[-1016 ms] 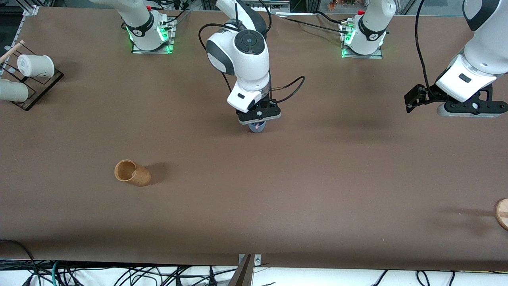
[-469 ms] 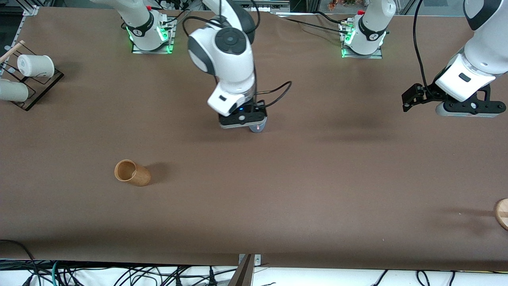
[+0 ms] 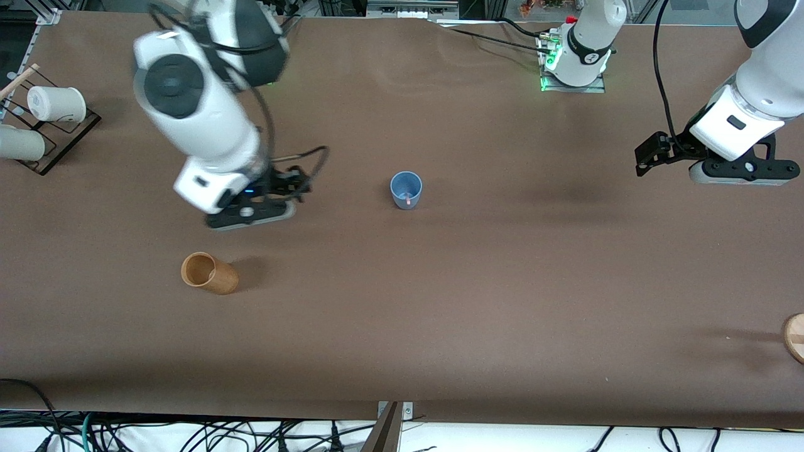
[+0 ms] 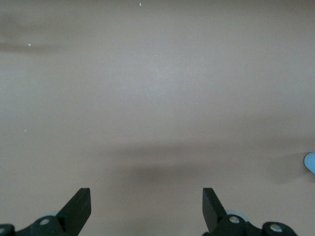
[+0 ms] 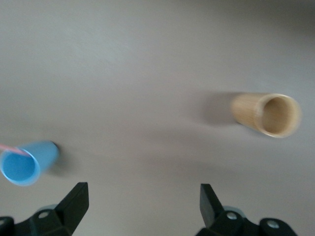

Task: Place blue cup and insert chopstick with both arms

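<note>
The blue cup (image 3: 406, 189) stands upright at the table's middle with the pale pink chopstick (image 3: 409, 201) leaning inside it. The cup also shows in the right wrist view (image 5: 25, 164), with the chopstick's tip (image 5: 9, 148) at its rim. My right gripper (image 3: 251, 215) is open and empty, over bare table between the blue cup and the brown wooden cup, toward the right arm's end. In its wrist view the gripper (image 5: 144, 201) holds nothing. My left gripper (image 3: 738, 169) is open and empty over the table at the left arm's end; its wrist view (image 4: 146, 206) shows table with part of the blue cup at the right edge.
A brown wooden cup (image 3: 209, 274) stands upright, nearer the front camera than my right gripper; it shows in the right wrist view (image 5: 268, 114). White mugs (image 3: 55, 103) sit on a black rack (image 3: 59, 141) at the right arm's end. A wooden disc (image 3: 794, 337) is at the left arm's end.
My right gripper has left the blue cup and swung toward the right arm's end, uncovering the cup with the chopstick in it. The left arm has barely moved.
</note>
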